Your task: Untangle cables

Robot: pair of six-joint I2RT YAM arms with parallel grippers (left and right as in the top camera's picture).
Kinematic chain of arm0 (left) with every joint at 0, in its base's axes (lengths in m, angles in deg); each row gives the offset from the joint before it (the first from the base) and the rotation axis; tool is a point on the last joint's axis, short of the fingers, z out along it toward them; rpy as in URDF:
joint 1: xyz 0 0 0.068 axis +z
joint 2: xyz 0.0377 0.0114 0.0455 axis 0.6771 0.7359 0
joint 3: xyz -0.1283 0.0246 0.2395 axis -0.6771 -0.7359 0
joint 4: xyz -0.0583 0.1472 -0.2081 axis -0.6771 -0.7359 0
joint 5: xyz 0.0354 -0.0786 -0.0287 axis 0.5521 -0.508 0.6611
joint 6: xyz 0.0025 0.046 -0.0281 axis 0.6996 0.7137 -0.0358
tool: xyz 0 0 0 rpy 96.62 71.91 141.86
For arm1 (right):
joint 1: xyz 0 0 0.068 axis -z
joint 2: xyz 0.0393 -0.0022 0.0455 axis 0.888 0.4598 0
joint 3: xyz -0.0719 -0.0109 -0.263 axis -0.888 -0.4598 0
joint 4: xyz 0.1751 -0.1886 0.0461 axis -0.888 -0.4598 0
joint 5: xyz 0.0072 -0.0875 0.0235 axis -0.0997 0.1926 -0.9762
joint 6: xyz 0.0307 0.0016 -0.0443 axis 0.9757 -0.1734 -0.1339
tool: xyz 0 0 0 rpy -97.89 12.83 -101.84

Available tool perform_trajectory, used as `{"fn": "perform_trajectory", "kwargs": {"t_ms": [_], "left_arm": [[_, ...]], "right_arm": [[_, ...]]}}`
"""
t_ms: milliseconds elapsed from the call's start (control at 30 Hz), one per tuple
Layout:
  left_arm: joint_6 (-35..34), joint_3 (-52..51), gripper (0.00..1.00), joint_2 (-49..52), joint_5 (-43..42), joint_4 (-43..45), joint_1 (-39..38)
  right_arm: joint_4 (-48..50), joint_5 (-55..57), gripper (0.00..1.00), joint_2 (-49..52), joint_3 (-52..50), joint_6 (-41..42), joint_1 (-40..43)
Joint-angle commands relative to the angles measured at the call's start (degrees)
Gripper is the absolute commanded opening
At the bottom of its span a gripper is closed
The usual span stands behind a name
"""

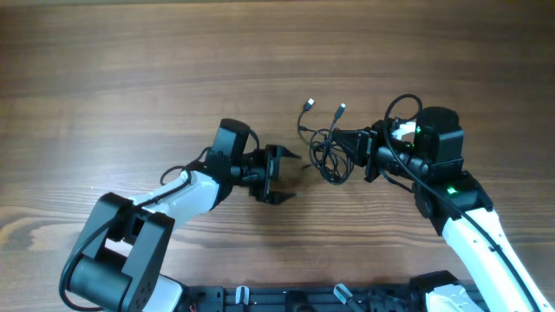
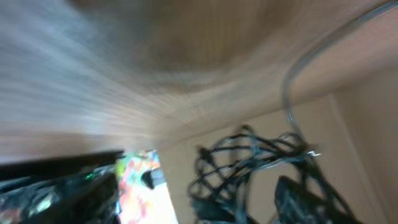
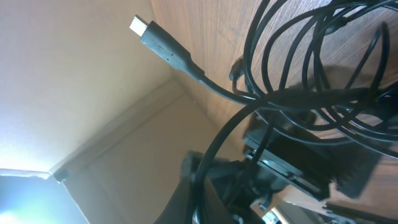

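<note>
The cables hang as a tangle of thin black loops above mid-table, with two plug ends pointing to the far side. My right gripper reaches into the tangle from the right and is shut on a strand of it. In the right wrist view a cable runs between the closed fingers; loops and a plug hang beyond. My left gripper stands open just left of the tangle, nothing between its fingers. The left wrist view is blurred and shows the cables ahead.
The wooden table stretches bare to the left and far side. Both arms' bases and their thicker black wires sit along the near edge. The right arm's body crowds the space right of the tangle.
</note>
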Motion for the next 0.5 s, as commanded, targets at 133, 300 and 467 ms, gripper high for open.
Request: {"fn": "perform_trajectory", "kwargs": {"t_ms": [133,300,467], "left_arm": [[-5.9,-0.4,0.67,0.2,4.6,5.5,-0.1],[-10.1,-0.4,0.61,0.2,4.6,5.6,-2.5],[-14.7,-0.4,0.53,0.2,11.1,5.6,-6.8]], "right_arm": [[0.2,-1.1,0.04,0.0,1.0,-2.5,0.2],[0.2,-1.1,0.05,0.0,1.0,-2.5,0.2],[0.2,-1.2,0.04,0.0,1.0,-2.6,0.2]]}}
